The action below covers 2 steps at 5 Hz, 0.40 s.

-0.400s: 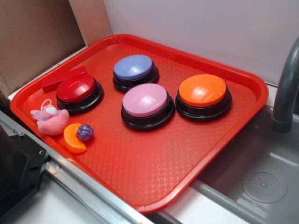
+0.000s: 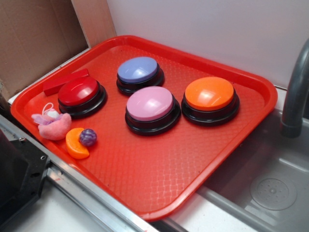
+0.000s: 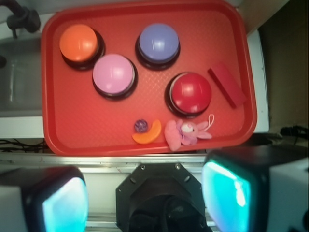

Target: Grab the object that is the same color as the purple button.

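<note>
You have the gripper [image 3: 145, 198] high above the near edge of the red tray [image 2: 159, 193], its two pads [image 3: 65, 205] spread wide apart and holding nothing; in the exterior view it is out of frame. Nearest you on the tray sit three small things in a row: the pink plush toy [image 2: 54, 125], the orange crescent piece [image 2: 76, 143] just beside it, and the small purple marbled ball [image 2: 88, 137] nestled in the crescent's curve, seemingly touching it. In the wrist view that ball [image 3: 140, 126] lies well ahead of the pads and roughly midway between them, with the crescent [image 3: 148, 134] to its right; nothing covers it from above. Beyond stand four domed buttons on black bases: red button [image 2: 79, 92] and pink button [image 2: 150, 104] closer, purple button [image 2: 138, 70] and orange button [image 2: 209, 94] farther; a flat red block [image 2: 65, 81] lies to the right of the red one. The tray rests beside a steel sink [image 2: 270, 188] with a dark faucet [image 2: 294, 92]; a white wall [image 2: 217, 29] and cardboard [image 2: 34, 43] back it.
</note>
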Each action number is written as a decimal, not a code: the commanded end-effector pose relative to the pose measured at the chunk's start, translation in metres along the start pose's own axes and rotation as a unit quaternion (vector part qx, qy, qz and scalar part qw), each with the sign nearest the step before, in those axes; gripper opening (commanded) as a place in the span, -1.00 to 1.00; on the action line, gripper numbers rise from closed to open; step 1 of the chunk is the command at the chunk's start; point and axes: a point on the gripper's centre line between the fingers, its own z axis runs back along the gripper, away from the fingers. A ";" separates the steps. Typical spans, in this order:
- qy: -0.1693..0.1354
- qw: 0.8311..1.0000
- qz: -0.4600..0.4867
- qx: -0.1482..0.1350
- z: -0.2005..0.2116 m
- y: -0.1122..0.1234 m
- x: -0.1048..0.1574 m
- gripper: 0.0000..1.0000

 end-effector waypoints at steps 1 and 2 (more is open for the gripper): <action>-0.044 0.994 -0.100 0.013 -0.045 0.002 0.019 1.00; -0.062 0.983 -0.170 0.019 -0.079 0.004 0.028 1.00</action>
